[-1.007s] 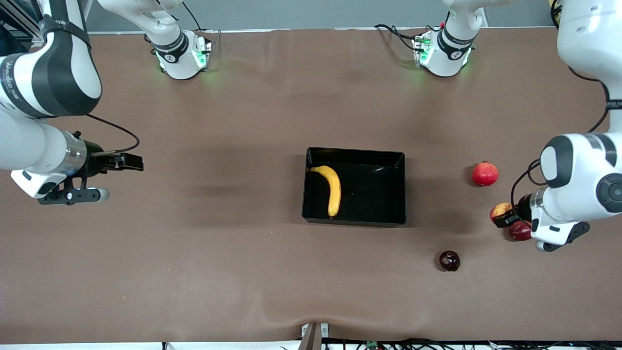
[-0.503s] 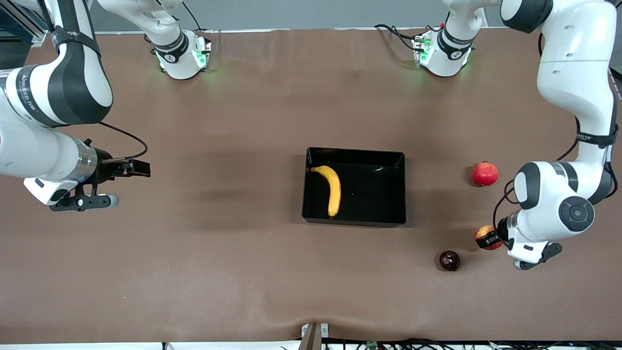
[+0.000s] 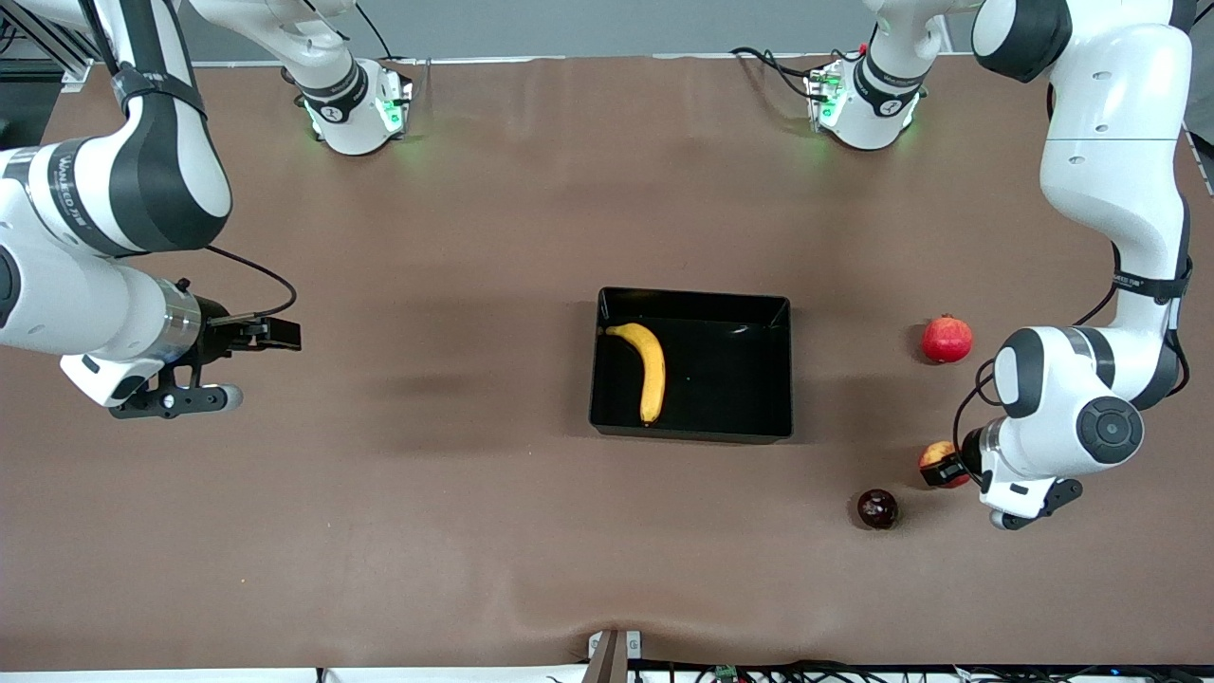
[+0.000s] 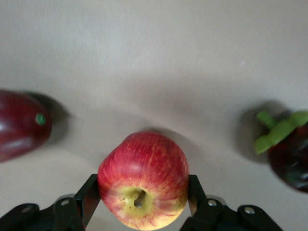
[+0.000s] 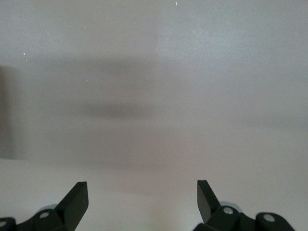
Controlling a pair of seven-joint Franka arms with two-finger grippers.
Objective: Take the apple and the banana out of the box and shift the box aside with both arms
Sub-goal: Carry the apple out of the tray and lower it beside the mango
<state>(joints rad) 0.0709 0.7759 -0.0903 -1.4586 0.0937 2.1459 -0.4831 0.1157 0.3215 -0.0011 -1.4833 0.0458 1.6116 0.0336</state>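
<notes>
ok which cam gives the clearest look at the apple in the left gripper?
Left wrist view: the apple fills the centre, clamped between the left gripper's fingers, its red streaked skin and yellow stem end plain. In the front view the apple is small and half hidden by the gripper. The right wrist view shows only bare table.

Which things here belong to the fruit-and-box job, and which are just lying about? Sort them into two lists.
Belongs to the job:
- banana, lying in the black tray
- apple, gripped by the left gripper
- right gripper, open, waiting over bare table

Just lying about:
- plain red fruit on the table
- dark purple fruit, nearer the front camera
</notes>
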